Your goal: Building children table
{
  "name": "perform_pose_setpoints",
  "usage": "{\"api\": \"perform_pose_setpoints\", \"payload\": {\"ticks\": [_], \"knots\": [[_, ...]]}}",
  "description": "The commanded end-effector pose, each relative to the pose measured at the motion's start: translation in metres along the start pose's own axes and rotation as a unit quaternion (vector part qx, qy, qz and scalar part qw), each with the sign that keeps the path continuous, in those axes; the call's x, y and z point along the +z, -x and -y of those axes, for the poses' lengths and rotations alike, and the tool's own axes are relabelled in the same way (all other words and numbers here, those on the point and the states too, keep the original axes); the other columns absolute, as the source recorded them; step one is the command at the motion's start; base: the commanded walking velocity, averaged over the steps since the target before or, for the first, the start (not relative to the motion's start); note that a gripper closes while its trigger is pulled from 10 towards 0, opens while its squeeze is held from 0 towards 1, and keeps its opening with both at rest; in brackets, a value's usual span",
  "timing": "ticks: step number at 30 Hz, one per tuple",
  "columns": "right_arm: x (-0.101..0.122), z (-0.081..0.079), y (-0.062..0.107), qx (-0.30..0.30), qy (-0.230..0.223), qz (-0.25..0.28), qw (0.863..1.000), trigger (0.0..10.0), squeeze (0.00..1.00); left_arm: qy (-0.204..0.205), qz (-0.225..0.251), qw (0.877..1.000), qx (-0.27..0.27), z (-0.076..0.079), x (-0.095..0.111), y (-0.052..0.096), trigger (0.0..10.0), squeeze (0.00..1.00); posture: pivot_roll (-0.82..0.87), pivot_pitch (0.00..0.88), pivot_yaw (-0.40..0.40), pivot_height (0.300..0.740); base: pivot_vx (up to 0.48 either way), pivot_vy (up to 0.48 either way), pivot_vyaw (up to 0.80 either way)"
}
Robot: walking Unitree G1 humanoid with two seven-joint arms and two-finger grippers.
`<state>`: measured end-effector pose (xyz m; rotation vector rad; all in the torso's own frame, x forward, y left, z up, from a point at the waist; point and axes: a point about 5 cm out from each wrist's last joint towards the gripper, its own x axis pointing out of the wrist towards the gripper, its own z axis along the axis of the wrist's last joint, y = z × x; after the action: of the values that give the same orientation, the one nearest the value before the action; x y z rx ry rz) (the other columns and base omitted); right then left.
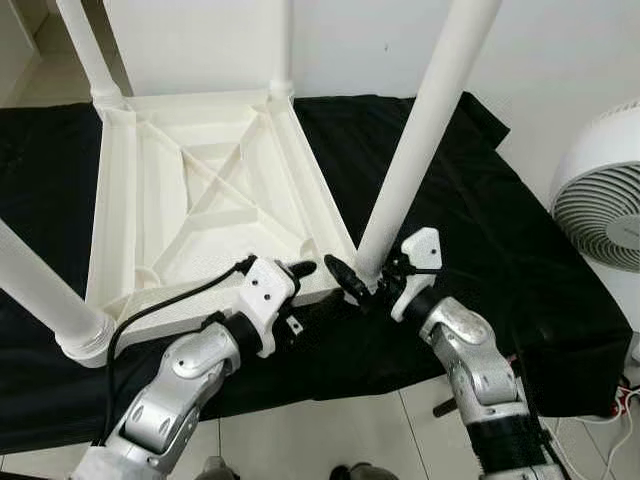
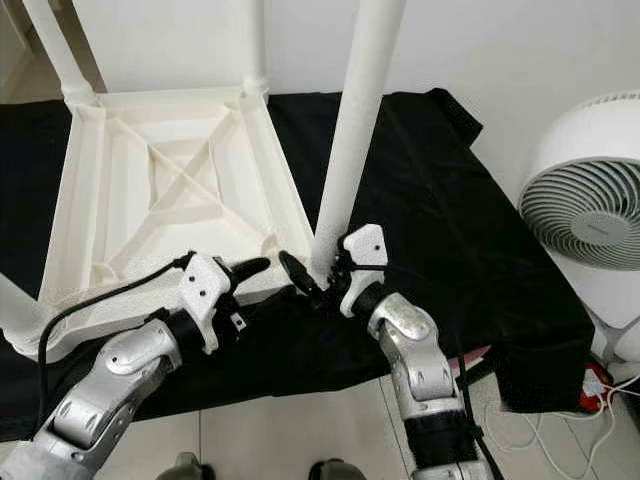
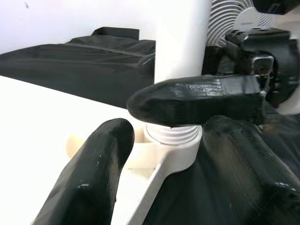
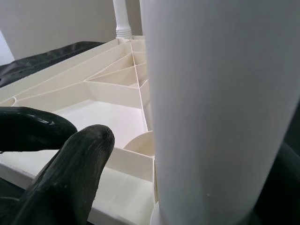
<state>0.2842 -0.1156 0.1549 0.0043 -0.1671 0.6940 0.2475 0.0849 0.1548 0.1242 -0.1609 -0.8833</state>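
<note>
The white tabletop [image 1: 200, 200] lies upside down on a black cloth [image 1: 480, 200], with its ribs facing up. Going from left to right: one leg [image 1: 45, 295] stands in the near left corner, one leg [image 1: 88, 48] in the far left corner, and a third [image 1: 281, 45] rises at the far right corner. These three look seated in their sockets.

The left end effector [image 1: 300, 272] rests at the near right corner of the tabletop, its fingers apart, with a finger [image 3: 197, 101] of the right end effector crossing in front of the base of the fourth leg [image 1: 425, 130]. The right end effector [image 1: 352, 280] is at the foot of this leg, fingers on either side of it but open, with a gap between the left finger and the leg.

In the left wrist view some thread is visible above the socket [image 3: 171, 150], so I judge that the last leg is not fully screwed in. What remains is to finish turning it and then set the piece upright. A white fan [image 1: 600, 200] stands at the far right.
</note>
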Motion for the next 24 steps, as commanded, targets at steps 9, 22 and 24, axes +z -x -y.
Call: {"api": "perform_pose_setpoints", "payload": {"ticks": [9,22,24], "knots": [[0.008,-0.003,0.029,-0.059,-0.009,0.019,0.998,10.0,0.0,-0.023,0.001,1.0,0.011,-0.021,0.01,-0.001,10.0,0.0,-0.07,0.099,-0.001,0.74,0.0,0.0,0.0],[0.013,-0.017,0.049,-0.043,-0.014,0.011,0.999,10.0,0.0,-0.013,-0.008,1.0,0.026,-0.028,0.009,0.0,10.0,0.0,-0.08,0.108,0.003,0.74,0.0,0.0,0.0],[0.012,-0.021,0.053,-0.02,-0.022,0.0,1.0,10.0,0.0,-0.012,-0.008,0.999,0.046,-0.035,0.01,0.001,10.0,0.0,-0.08,0.112,-0.002,0.74,0.0,0.0,0.0]]}}
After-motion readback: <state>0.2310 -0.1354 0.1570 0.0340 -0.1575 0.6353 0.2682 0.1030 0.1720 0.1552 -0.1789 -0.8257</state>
